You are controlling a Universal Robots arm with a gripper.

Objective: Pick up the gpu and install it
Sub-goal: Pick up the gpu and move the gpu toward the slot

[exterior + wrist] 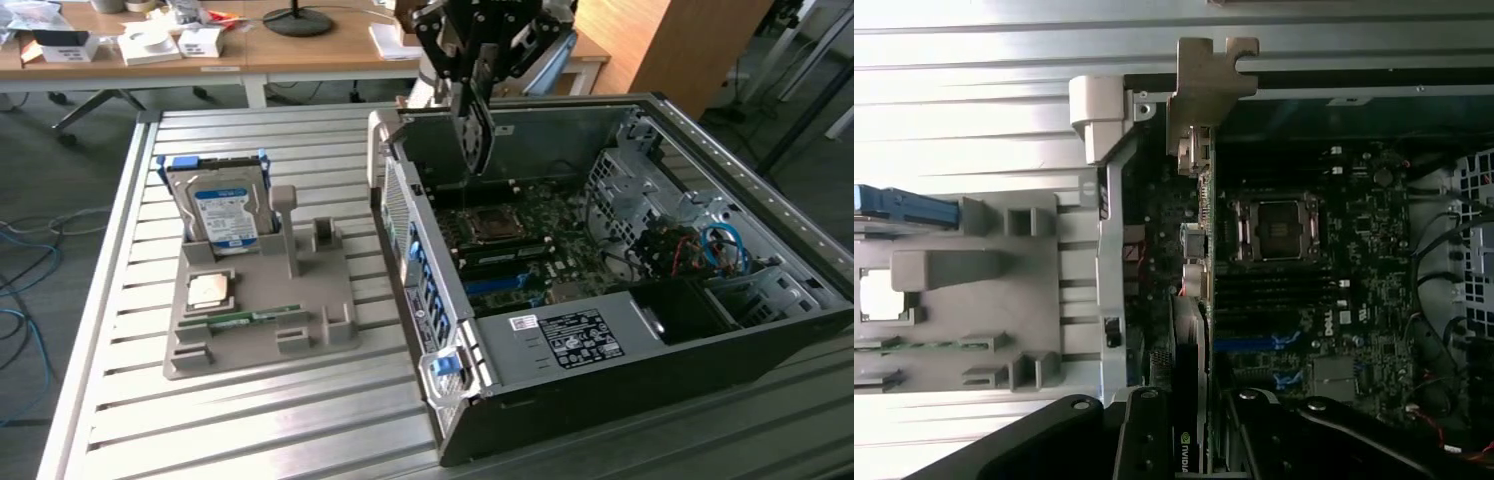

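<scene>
Claw: the gripper is clamped on the gpu, its fingers pinching the card's upper edge.
Card's place: it hangs on edge, long side down, over the open computer case, near the case's back wall and clear of the motherboard below.
Bracket: the wrist view shows the pale metal end bracket over the case's far side wall, away from the slot openings.
Step in hand: by my judgement, carrying the card high over the case, still crosswise to its slot; it is not seated.
Alignment: the card's lower edge should run parallel to the long board slots beside the processor socket, with the bracket tab sitting just inside the rear wall.
Tilt: keep the card upright, since a lean would probably catch one end of the connector first.
Descent: slow and straight, pressing evenly along the top edge.
Risk: the bracket may snag on the rear wall's rim, and the grip may slip under pressing force.
Holder: the grey tray at the left of the table carries the hard drive at its far corner and the memory stick near its front edge, well apart from the work.
</scene>
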